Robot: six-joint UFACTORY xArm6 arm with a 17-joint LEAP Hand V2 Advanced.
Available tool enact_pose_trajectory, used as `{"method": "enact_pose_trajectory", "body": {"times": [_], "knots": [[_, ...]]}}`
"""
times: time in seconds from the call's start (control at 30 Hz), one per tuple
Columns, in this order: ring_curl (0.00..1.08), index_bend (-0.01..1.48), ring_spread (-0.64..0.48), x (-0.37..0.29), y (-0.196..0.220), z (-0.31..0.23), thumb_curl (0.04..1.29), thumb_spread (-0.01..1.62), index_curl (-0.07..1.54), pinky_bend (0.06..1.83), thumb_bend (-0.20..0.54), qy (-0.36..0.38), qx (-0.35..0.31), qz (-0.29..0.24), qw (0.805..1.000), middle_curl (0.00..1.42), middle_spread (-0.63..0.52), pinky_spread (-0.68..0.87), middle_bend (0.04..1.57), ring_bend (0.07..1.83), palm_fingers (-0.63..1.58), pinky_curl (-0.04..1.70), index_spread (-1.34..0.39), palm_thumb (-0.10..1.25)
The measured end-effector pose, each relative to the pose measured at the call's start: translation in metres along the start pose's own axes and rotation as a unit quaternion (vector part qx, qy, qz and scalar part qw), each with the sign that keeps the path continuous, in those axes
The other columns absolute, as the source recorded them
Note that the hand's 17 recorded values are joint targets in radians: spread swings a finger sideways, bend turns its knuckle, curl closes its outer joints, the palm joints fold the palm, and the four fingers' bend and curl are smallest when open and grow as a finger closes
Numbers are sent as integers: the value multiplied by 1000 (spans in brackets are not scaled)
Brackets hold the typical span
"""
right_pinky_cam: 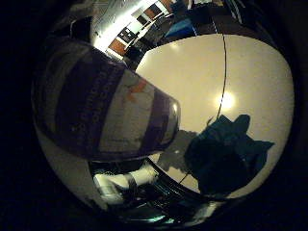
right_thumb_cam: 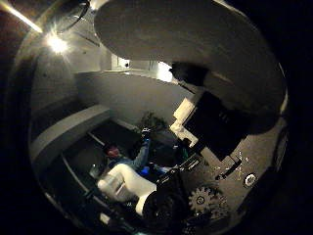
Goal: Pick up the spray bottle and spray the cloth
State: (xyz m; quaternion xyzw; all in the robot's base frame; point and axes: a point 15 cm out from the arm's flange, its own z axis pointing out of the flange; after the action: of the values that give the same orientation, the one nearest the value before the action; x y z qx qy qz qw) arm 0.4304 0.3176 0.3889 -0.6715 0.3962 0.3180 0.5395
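The spray bottle (right_pinky_cam: 106, 115), with a white and purple label, fills much of the little finger side view and lies close against my palm. Its pale rounded body (right_thumb_cam: 186, 44) also looms over the thumb side view. My right hand (right_thumb_cam: 205, 142) has black and white fingers (right_pinky_cam: 126, 180) curled against the bottle. A dark teal cloth (right_pinky_cam: 226, 154) lies crumpled on the white table (right_pinky_cam: 192, 72), beside and below the bottle. The bottle casts a shadow on the table next to the cloth. The bottle's nozzle and trigger are out of sight.
The table's far edge (right_pinky_cam: 159, 45) borders dark furniture and lit shelves in the room behind. A bright ceiling lamp (right_thumb_cam: 56, 44) and grey walls show in the thumb side view. A white section of the arm (right_thumb_cam: 122, 186) lies under the hand.
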Motion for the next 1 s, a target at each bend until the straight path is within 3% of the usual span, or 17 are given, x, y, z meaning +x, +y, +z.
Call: {"method": "enact_pose_trajectory", "body": {"times": [0.43,0.73,1.0], "knots": [[809,1236,-209,88,-6,16,541,1090,741,1060,-12,47,135,6,990,786,-131,-212,1378,1360,1116,1282,-172,1097],[819,1229,-214,159,2,23,536,1110,750,1059,-10,96,168,22,981,783,-119,-219,1379,1351,1112,1290,-173,1100],[822,1223,-214,181,4,27,533,1118,755,1055,-12,103,172,28,979,778,-116,-223,1374,1336,1115,1294,-174,1102]]}}
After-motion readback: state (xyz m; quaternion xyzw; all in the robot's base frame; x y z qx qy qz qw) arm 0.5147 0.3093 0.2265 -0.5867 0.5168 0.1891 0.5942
